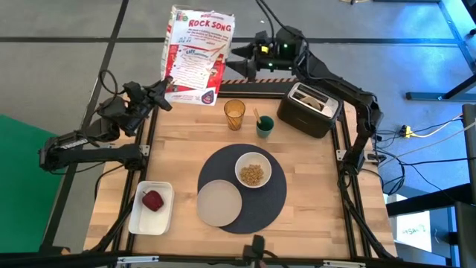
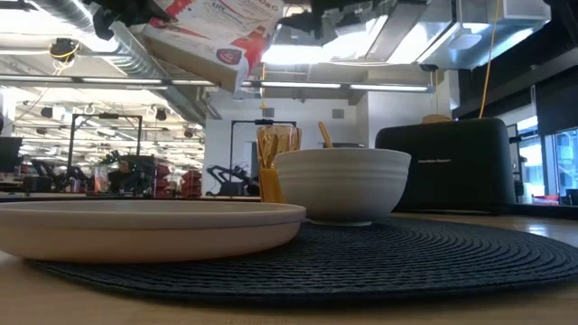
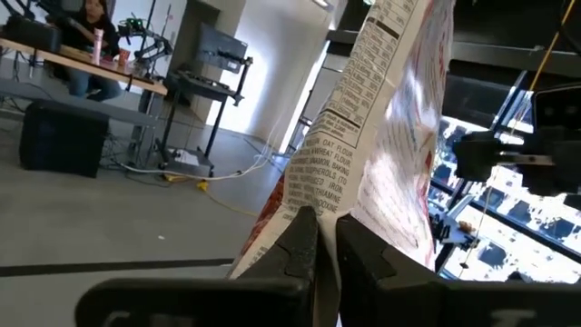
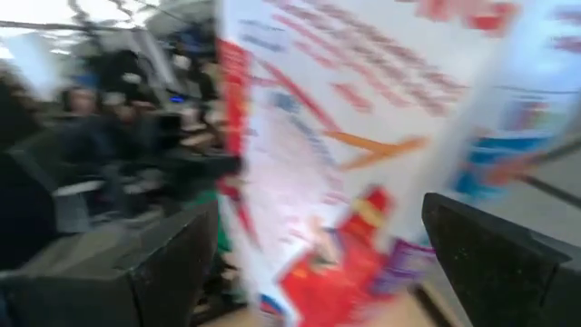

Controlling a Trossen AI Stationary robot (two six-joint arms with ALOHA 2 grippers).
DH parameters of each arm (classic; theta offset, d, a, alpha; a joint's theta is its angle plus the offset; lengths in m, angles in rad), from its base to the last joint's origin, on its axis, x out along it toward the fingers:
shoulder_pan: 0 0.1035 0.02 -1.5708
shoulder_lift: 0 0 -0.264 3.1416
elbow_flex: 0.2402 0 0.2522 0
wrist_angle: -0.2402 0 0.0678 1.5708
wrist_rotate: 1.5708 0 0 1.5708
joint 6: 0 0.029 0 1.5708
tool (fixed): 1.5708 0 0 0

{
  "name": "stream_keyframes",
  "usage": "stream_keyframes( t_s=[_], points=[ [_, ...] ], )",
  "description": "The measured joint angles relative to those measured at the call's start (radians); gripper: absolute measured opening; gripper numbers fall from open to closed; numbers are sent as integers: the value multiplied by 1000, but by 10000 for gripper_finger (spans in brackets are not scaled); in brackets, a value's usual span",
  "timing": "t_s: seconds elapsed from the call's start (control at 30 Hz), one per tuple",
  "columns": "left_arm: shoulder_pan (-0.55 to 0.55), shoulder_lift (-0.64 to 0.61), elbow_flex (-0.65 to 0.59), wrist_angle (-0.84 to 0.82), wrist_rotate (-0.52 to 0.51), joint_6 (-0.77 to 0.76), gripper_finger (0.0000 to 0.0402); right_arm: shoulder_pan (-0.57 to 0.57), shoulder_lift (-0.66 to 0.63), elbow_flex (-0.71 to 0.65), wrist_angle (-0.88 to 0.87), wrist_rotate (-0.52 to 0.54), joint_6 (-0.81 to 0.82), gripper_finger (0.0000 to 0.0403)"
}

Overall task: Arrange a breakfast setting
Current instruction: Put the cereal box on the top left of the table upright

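Above table [image 1: 312, 186], left claw [image 1: 165, 93] pinches cereal bag [image 1: 199, 56], bowl [image 1: 253, 170] well apart.

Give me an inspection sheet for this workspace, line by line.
Surface: wooden table.
Job's things: white bowl holding cereal and flat plate on the dark mat; amber tumbler behind them.
Clutter: black toaster, green cup, white tray with a red item.
Grippers: left gripper shut on the cereal bag; right gripper open beside it.
Cables: loose on the floor.
Surroundings: a person at a desk.
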Motion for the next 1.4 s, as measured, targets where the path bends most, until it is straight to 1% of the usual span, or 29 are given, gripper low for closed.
stream_keyframes(
  t_s=[0.13, 0.27, 0.33, 0.4, 0.53, 0.6, 0.67, 0.9, 0.97, 1.03, 1.1, 1.17, 1.23, 1.33, 1.4],
  points=[
    [-2, 0, 0, 4, 5, -1, 5, -2, -11, 0, -89, 105, -61, 374],
    [-11, 0, 0, 14, 8, -3, 4, -33, -16, -1, -195, 107, -103, 374],
    [-18, 0, 0, 15, 10, -3, 4, -57, -13, -19, -213, 74, -101, 374],
    [-27, 0, 0, 18, 11, -7, 4, -83, -9, -43, -206, 19, -75, 374],
    [-33, 0, 0, 42, 50, -9, 4, -116, -8, -97, -82, -129, -3, 374],
    [-33, 0, 0, 60, 73, -11, 4, -112, -8, -119, -9, -216, 45, 374],
    [-34, 0, 0, 73, 97, -11, 4, -97, -8, -122, 23, -266, 79, 374],
    [-35, 0, 0, 77, 116, -11, 4, -17, -9, -121, 73, -257, 55, 374],
    [-35, -1, 0, 80, 170, -11, 4, -3, -9, -121, 80, -232, 52, 373],
    [-35, 2, 0, 74, 239, -3, 4, 4, -9, -121, 77, -212, 44, 363],
    [-35, 2, 0, 62, 278, -6, 4, 14, -9, -121, 76, -211, 25, 335],
    [-35, 4, 0, 45, 282, -20, 3, 17, -9, -121, 75, -214, 13, 282],
    [-37, 8, 0, 36, 279, -26, 3, 20, -7, -121, 67, -231, 4, 206],
    [-38, 9, 0, 28, 282, -32, 3, 21, -7, -120, 72, -292, -43, 61],
    [-38, 9, 0, 26, 288, -43, 7, 23, -8, -120, 73, -306, -77, 54]
  ],
)
